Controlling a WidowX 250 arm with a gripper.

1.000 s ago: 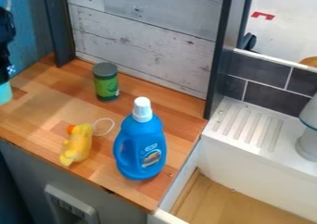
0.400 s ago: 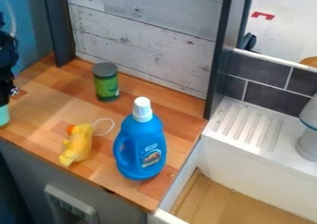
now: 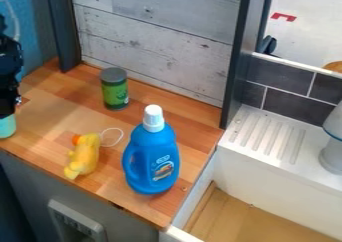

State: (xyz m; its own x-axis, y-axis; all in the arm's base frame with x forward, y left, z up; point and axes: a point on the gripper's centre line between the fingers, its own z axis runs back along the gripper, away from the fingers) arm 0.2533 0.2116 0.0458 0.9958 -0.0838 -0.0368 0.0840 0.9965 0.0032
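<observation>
While the bottle (image 3: 153, 161), jar (image 3: 115, 92) and toy (image 3: 84, 155) remain in place, the end effector (image 3: 9, 111) and teal object (image 3: 6, 126) have moved together, lower and slightly right at the left edge. The end effector is therefore judged to be gripping the object, with carrying under way. The object's left side is cut off; contact with the desk (image 3: 50, 106) cannot be confirmed.
</observation>
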